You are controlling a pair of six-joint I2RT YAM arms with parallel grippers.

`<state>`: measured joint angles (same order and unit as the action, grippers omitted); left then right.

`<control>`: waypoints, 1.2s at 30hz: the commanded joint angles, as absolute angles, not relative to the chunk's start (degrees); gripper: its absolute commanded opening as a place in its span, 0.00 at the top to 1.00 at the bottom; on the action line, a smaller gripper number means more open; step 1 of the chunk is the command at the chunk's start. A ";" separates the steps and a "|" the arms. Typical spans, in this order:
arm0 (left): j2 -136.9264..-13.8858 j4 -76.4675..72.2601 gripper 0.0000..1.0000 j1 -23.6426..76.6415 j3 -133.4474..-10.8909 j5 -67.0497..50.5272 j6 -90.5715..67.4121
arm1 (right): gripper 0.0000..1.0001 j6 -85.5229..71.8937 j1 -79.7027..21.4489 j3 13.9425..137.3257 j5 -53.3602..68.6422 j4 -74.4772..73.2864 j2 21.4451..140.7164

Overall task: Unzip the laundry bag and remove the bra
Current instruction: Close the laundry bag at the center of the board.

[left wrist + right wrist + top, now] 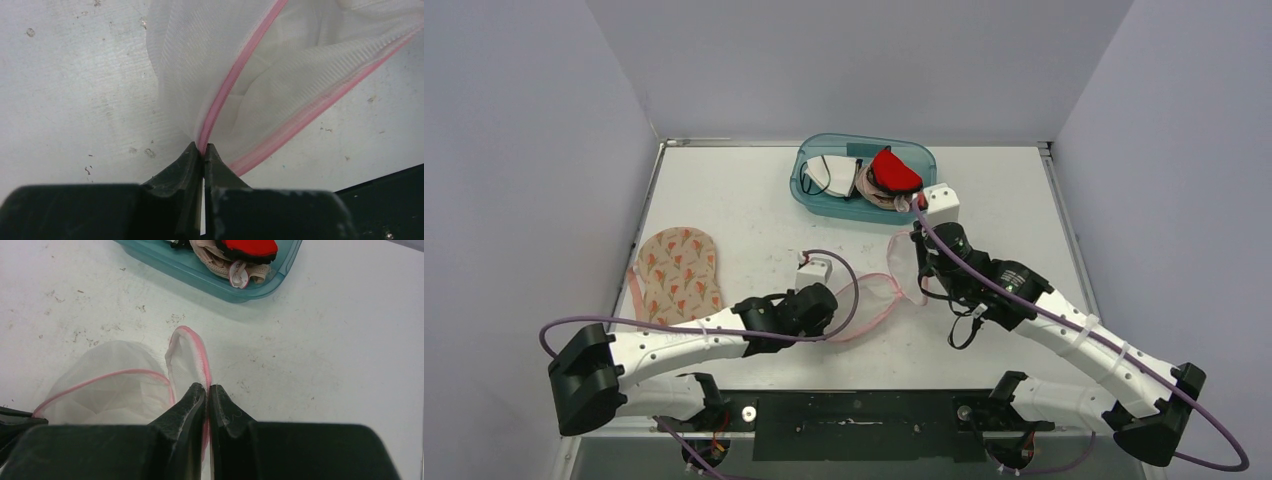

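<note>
left gripper (202,150): clamped on pink zipper edge of mesh laundry bag (250,75) | right gripper (207,389): pinching bag's opposite pink-trimmed end | bag: slack on tabletop (754,200) between grippers | floral bra (679,272): flat at left, apart from bag

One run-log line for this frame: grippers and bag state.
left gripper: shut on laundry bag pink zipper edge | right gripper: shut on bag's pink edge | bag: spread between both arms

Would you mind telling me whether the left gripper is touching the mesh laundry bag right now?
Touching. The left wrist view shows the left gripper pinched shut on the pink zipper edge of the mesh laundry bag.
</note>
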<state>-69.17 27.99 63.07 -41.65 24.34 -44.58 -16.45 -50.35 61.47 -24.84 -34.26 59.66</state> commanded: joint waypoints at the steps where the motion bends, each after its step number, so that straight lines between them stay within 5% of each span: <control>1: -64.06 26.36 1.00 63.10 -46.84 24.84 -44.50 | 0.95 -13.76 -50.87 69.17 -29.50 -35.98 59.07; 15: -64.88 15.18 1.00 48.77 -51.36 -2.55 -47.27 | 0.95 -12.64 -55.88 73.94 -51.97 -39.02 64.24; 36: -68.38 -2.29 1.00 42.89 -37.51 -7.24 -48.78 | 0.94 -18.28 -59.24 66.10 -36.84 -27.87 69.22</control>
<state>-69.23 2.92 44.05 -39.03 -6.26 -49.10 -16.38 -58.72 66.96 -42.68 -33.63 68.66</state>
